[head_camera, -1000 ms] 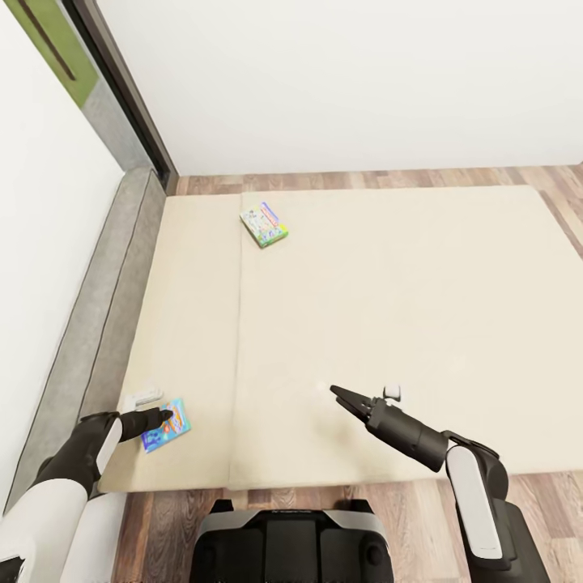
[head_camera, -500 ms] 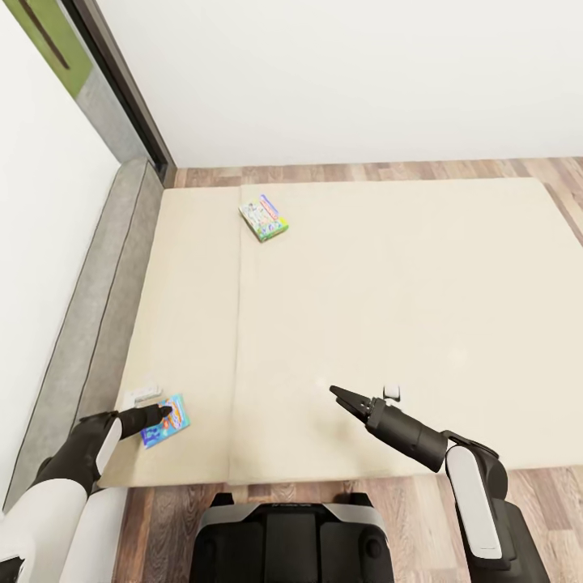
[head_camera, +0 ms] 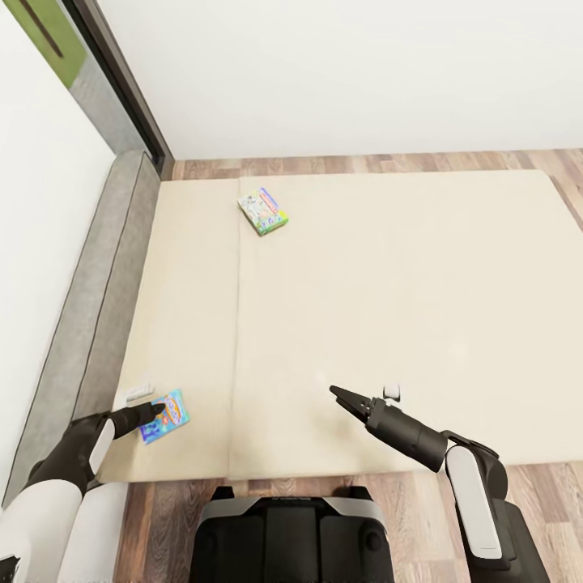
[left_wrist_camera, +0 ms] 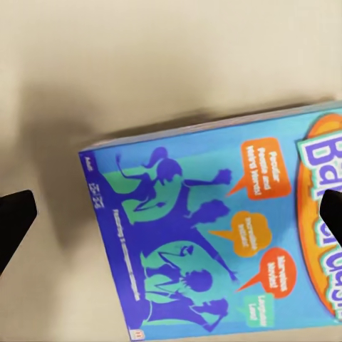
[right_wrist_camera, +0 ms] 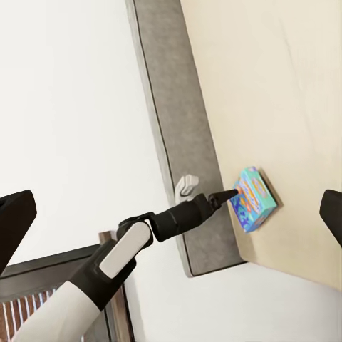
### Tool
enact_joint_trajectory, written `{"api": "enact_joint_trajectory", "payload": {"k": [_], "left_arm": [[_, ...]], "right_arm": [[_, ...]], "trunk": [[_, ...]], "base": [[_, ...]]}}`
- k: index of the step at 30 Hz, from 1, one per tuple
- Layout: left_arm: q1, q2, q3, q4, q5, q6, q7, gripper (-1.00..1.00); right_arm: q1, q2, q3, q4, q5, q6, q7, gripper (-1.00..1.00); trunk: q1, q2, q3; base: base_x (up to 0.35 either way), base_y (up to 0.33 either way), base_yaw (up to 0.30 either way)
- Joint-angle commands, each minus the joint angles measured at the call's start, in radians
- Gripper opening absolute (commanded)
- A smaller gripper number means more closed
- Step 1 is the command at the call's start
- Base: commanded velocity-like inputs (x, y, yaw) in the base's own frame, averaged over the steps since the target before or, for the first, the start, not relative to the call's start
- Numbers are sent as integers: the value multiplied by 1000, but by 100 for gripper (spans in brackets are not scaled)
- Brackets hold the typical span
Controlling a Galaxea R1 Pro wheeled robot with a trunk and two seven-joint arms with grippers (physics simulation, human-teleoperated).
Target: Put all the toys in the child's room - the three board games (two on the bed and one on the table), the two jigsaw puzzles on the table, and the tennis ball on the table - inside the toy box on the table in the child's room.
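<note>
While I hold over bed (head_camera: 389, 267), left gripper (head_camera: 155, 412) hangs spread wide just above blue game box (head_camera: 165, 415) (near bed's front corner by headboard (head_camera: 89, 291)). Green-white game box (head_camera: 263, 212) lies at bed's far side. Right gripper (head_camera: 337, 394) over bed's front middle; its spread I cannot tell.

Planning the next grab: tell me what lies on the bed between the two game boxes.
Nothing: in the head view only bare beige mattress and its seam lie between the blue game box and the green-white game box on the bed.
</note>
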Motion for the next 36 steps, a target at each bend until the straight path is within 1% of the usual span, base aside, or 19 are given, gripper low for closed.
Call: {"api": "enact_joint_trajectory", "payload": {"k": [1,17,23,27,31,36], "left_arm": [[0,0,5,-1,1,6,-5,100],[0,-2,9,-1,2,4,-5,100],[0,-3,9,-1,3,4,-7,100],[0,-2,9,-1,4,4,-8,100],[0,-2,10,-1,4,4,-8,100],[0,-2,14,-1,4,4,-8,100]], "right_arm": [[-1,1,-2,0,6,5,7,100],[-1,1,1,0,6,5,7,100],[-1,2,29,1,6,3,-8,100],[-1,2,36,1,6,1,-23,100],[-1,1,41,1,5,-38,-29,100],[-1,1,42,2,4,-57,-30,100]], "trunk": [[0,-1,-3],[0,-1,-28],[0,-1,-38],[0,-1,-44],[0,-1,-51],[0,-1,-59]], "base": [[0,0,0],[0,0,0],[0,0,0],[0,0,0],[0,0,0],[0,0,0]]}}
